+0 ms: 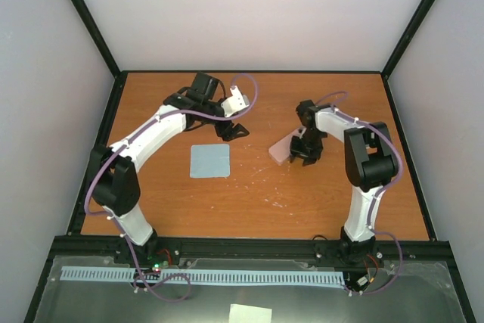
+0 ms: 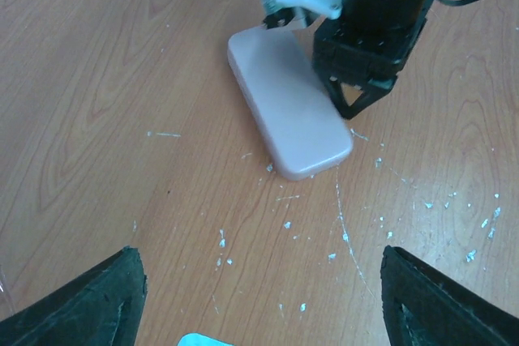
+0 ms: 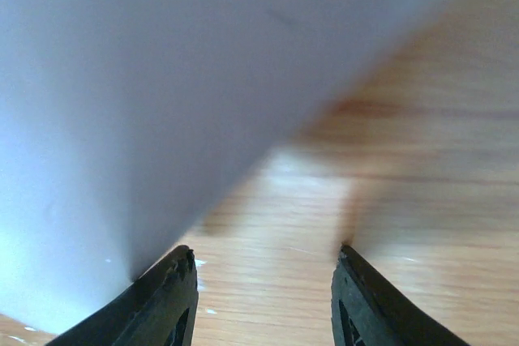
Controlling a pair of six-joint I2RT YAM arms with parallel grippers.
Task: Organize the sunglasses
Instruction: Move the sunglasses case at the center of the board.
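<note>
**Both jaws open, neither around the pink case; sunglasses not in sight**

The pink case (image 2: 288,111) lies flat on the wooden surface (image 1: 302,202), set at a slant. As far as the left wrist view shows, it is closed.

The right gripper (image 3: 263,250) stands over the case's right long side, pointing down. Its dark fingertips reach the surface right at that edge. In its own camera the jaws are partly open, and only bare wood shows in the gap between them. The case fills the upper left of that view as a pale blur and meets the left-hand fingertip (image 3: 180,261). That is a touch against the outside of the jaws, not a grip. I cannot tell whether the finger presses on the case or only rests beside it.

The left gripper (image 2: 261,258) is to the left of the case, well apart from it, and faces its rounded near end. Its jaws are spread wide with nothing between them.

A flat blue-grey cloth (image 1: 209,160) lies further to the left of the case, beyond the left gripper and clear of both. Small white specks (image 2: 221,241) dot the wood between the case and the left jaws.

The sunglasses cannot be made out in any of the three views, so I cannot tell where they lie relative to the case.
</note>
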